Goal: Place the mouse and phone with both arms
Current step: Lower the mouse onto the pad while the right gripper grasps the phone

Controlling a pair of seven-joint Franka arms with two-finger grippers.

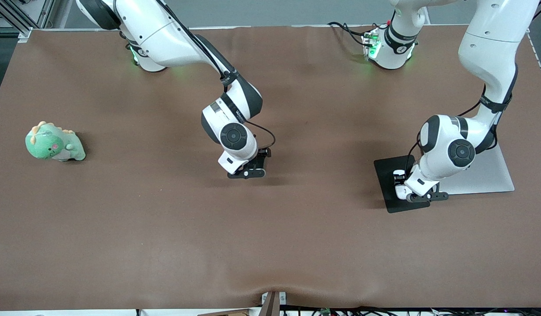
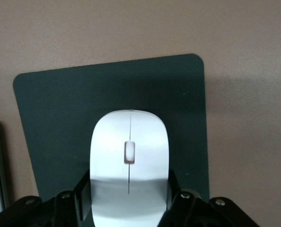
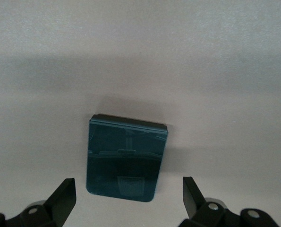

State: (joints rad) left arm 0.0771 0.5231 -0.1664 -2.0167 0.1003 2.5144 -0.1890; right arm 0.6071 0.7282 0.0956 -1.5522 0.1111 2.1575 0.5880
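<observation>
Left hand (image 2: 129,204) grips mouse (image 2: 129,161); right hand (image 3: 129,198) spread wide above phone (image 3: 126,158)

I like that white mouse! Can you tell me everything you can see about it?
The mouse is white, smooth and glossy, an oval with a thin line down its middle and a small grey scroll wheel. It looks like plastic. It sits over the flat black mat, toward the left arm's end of the table. The left gripper has its black fingers pressed against the mouse's two sides at its rear end. Whether the mouse rests on the mat or hangs just above it cannot be told.
</observation>
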